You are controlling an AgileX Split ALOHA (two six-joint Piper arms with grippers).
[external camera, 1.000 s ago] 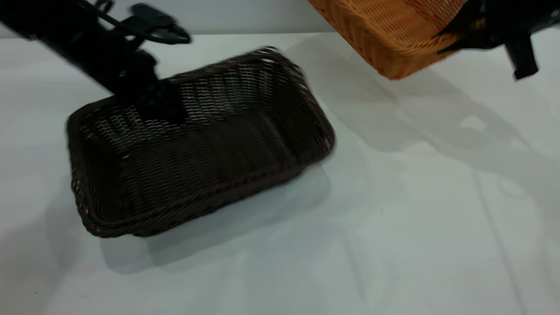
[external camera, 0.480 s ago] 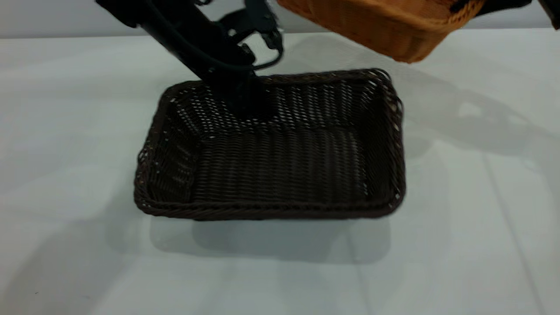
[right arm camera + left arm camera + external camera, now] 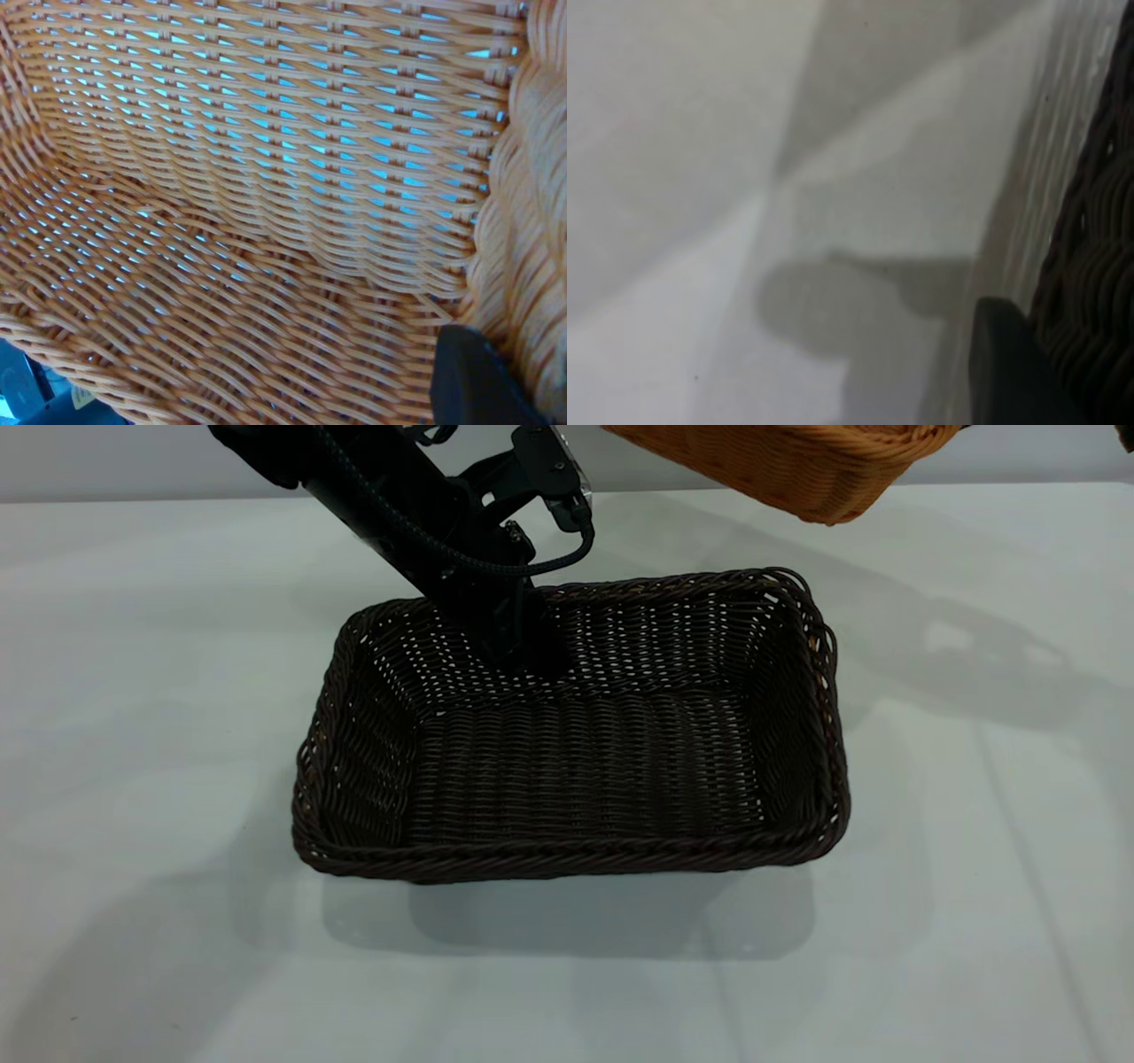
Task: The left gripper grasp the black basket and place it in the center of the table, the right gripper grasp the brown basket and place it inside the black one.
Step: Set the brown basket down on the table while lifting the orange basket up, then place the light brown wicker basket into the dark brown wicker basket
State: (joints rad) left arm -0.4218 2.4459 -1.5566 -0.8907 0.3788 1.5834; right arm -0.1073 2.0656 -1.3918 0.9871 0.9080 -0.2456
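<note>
Pinching black basket (image 3: 576,779) far wall: left gripper (image 3: 523,651). Right gripper's finger (image 3: 478,381) clamps raised brown basket (image 3: 797,465) rim.

black basket (image 3: 585,779) interior open, left gripper (image 3: 518,646) blocking its far wall, table (image 3: 133,691) bare around

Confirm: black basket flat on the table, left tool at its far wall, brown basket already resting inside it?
Not quite. In the exterior view the brown basket is in the air, above and behind the black basket, not inside it. The rest holds: left tool at the far wall.
</note>
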